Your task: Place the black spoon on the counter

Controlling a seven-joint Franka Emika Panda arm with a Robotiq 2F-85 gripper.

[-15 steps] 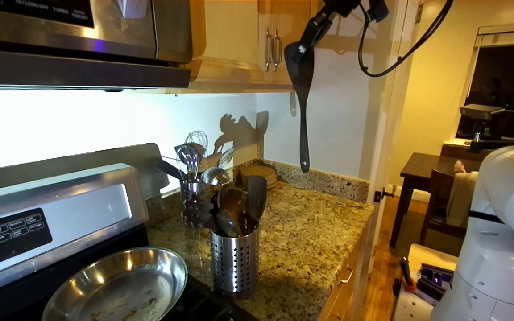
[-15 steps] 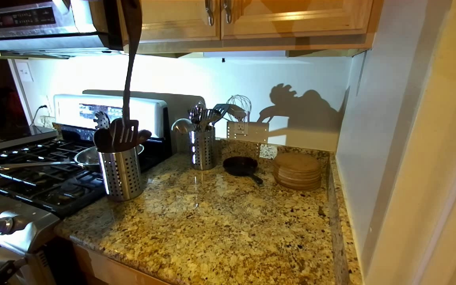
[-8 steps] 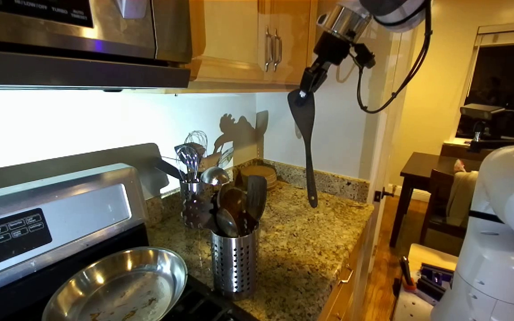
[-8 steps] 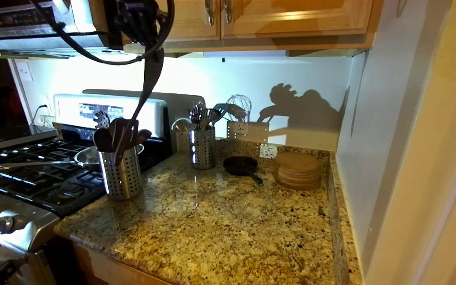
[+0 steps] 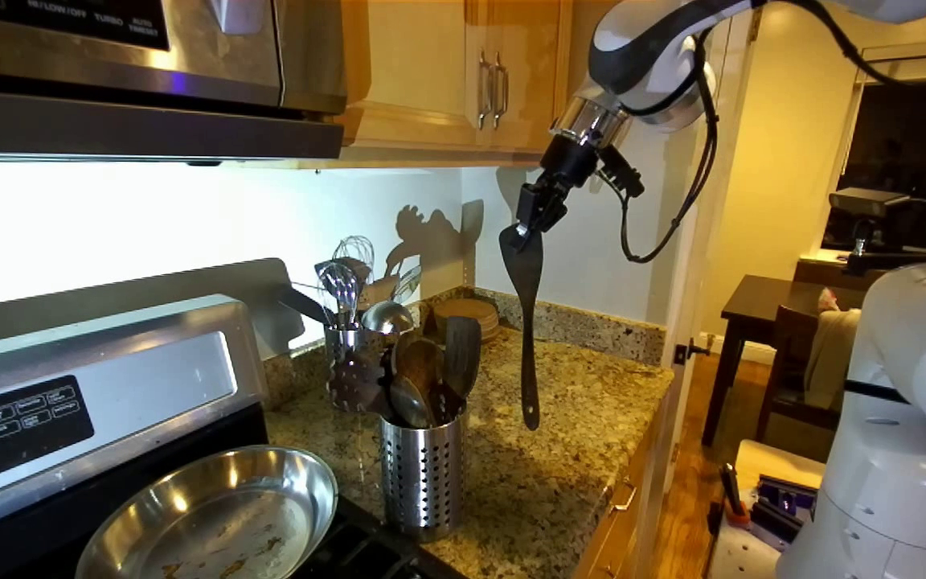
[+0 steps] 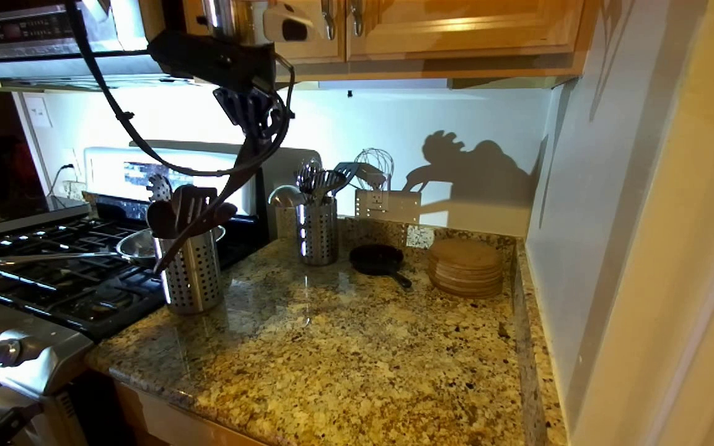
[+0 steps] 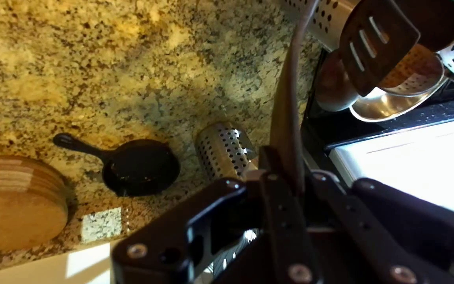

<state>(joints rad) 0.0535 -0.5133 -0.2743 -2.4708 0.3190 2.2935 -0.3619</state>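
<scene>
1. Wrist view: the gripper (image 7: 288, 169) was clamped on what I took for the black spoon (image 7: 284, 122), though broad-headed
2. Its handle (image 5: 529, 354) pointed down below the gripper, seemingly not touching the counter (image 5: 583, 394)
3. Step in hand, I judged: placing, not yet done
4. Next move probably called for lowering, tipping the black spoon flat, releasing

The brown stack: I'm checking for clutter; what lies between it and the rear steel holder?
A black skillet on the counter, seen in an exterior view and the wrist view.
</scene>
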